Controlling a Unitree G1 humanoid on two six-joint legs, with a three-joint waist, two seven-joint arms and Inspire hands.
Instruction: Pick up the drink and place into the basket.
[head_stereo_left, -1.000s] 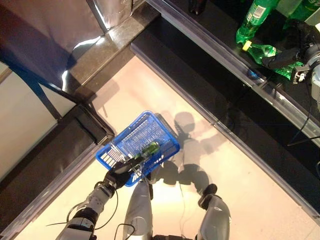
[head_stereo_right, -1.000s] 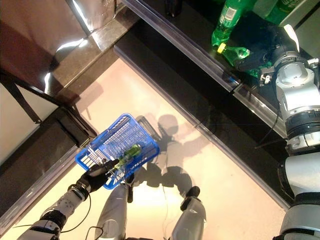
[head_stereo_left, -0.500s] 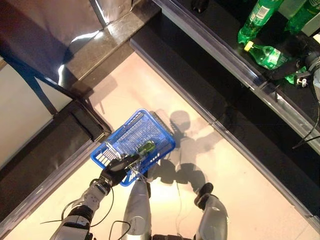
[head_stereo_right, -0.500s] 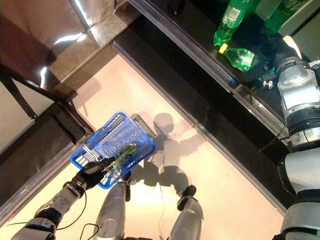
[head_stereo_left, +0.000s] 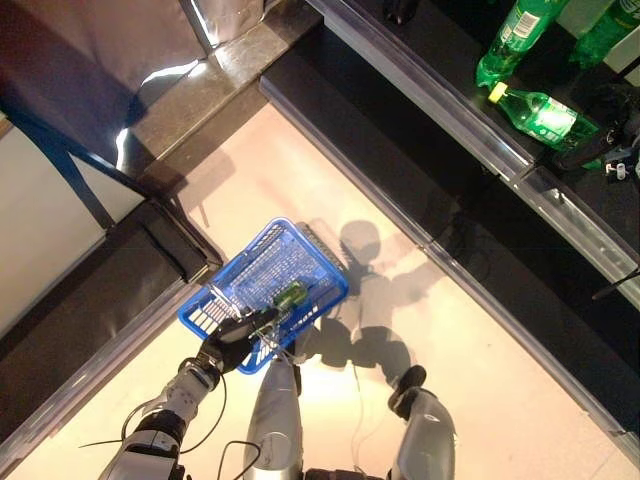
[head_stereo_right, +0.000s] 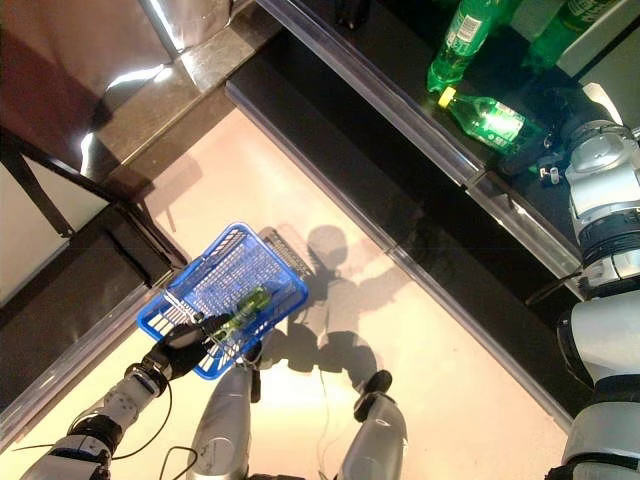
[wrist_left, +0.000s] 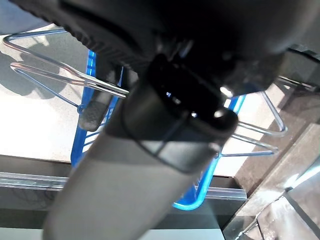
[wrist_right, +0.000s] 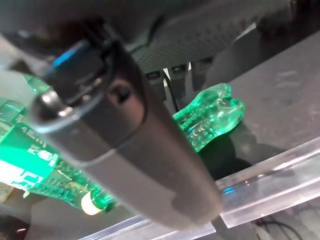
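Observation:
A green bottle with a yellow cap (head_stereo_left: 540, 112) lies on its side on the dark shelf (head_stereo_left: 450, 60) at the upper right. My right hand (head_stereo_left: 598, 150) sits at the bottle's base end, fingers and thumb relaxed beside it. In the right wrist view the thumb (wrist_right: 125, 125) runs slantwise in front of the bottle's middle. My left hand (head_stereo_left: 232, 345) is shut on the wire handles (wrist_left: 60, 75) of the blue basket (head_stereo_left: 250, 268), which hangs at the lower left. A green bottle (head_stereo_left: 291, 296) lies in the basket.
Upright green bottles (head_stereo_left: 512, 40) stand on the shelf behind the lying one. A clear strip (head_stereo_left: 440, 108) runs along the shelf's front edge, above a dark step (head_stereo_left: 400, 190). A dark low counter (head_stereo_left: 90, 290) borders the pale floor (head_stereo_left: 300, 180) at the left.
My right hand has slid back along the lying bottle toward its base, uncovering most of it. The bottle has stayed on the shelf. The basket hangs as before.

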